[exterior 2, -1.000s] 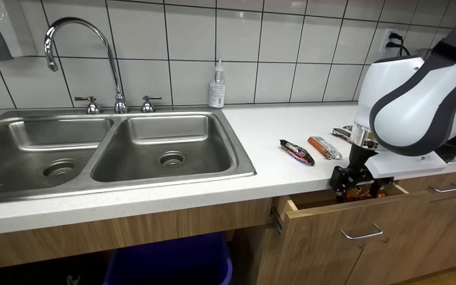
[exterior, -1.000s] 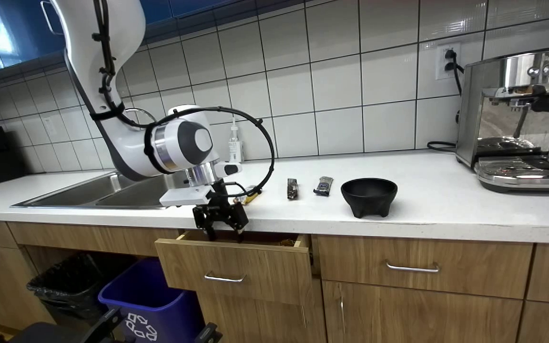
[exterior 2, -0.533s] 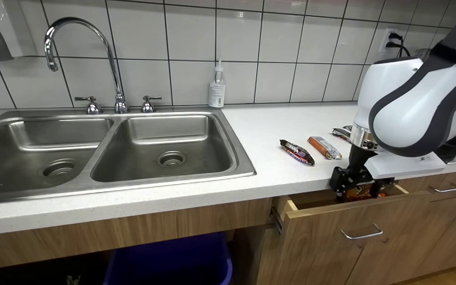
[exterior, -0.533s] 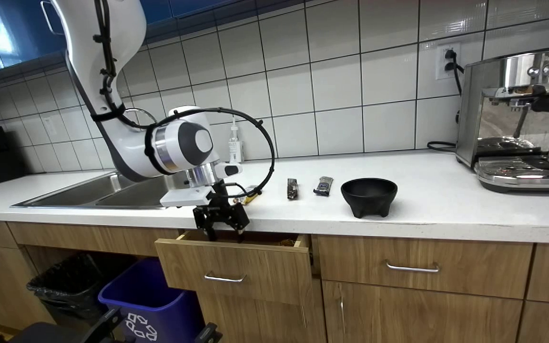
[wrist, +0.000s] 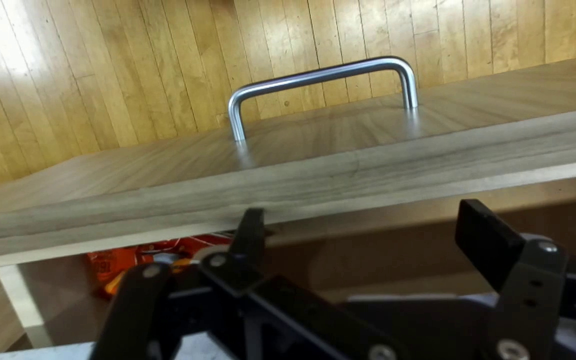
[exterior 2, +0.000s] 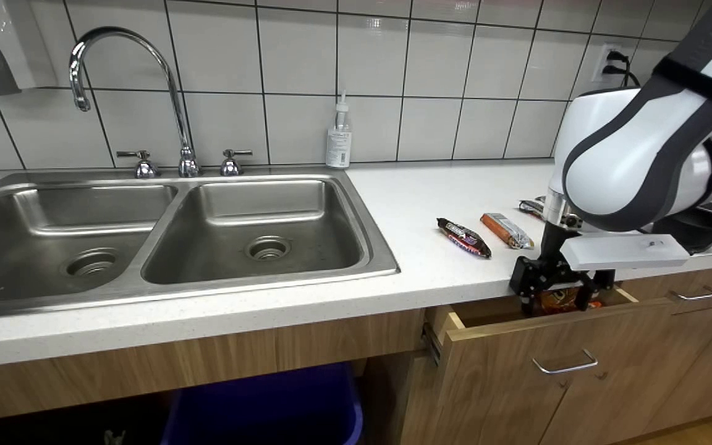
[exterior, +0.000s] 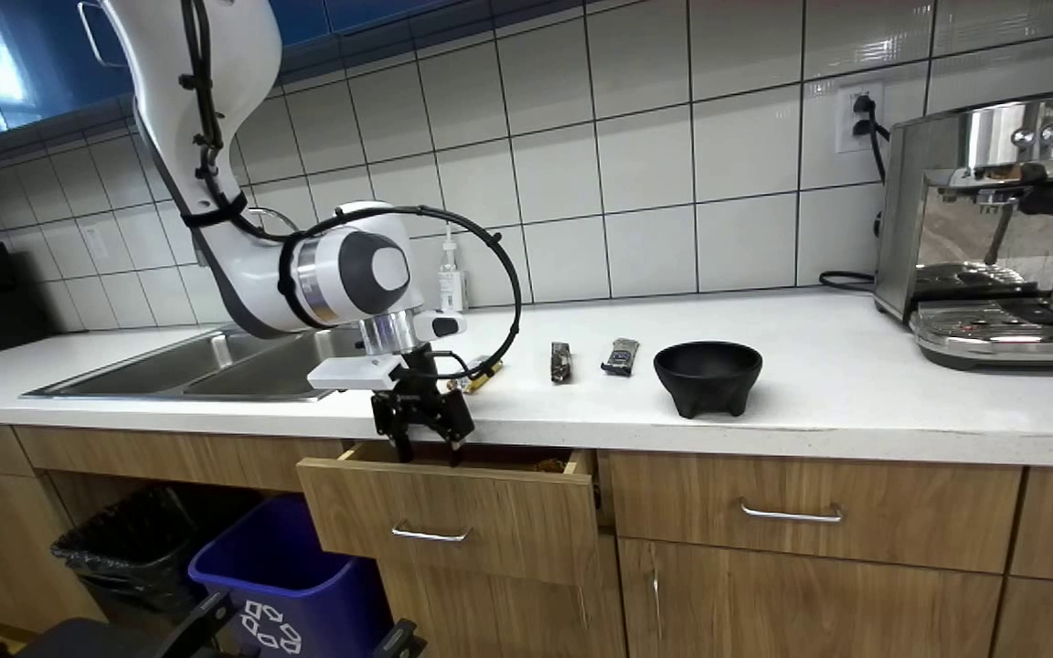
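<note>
My gripper (wrist: 365, 217) points down over the pulled-out drawer (exterior 2: 504, 364), released, its jaws standing well apart; I can't tell whether they touch the drawer's front. In the wrist view, a red-orange packet (wrist: 138, 252) lies inside the drawer at 9 o'clock from the gripper, and the metal handle (wrist: 318, 76) sits between 11 and 12. In an exterior view, on the white counter (exterior 2: 442, 191), I see an orange-and-silver bar (exterior 2: 507, 230) at 11 o'clock and a dark-wrapped bar (exterior 2: 464, 238) at 10.
</note>
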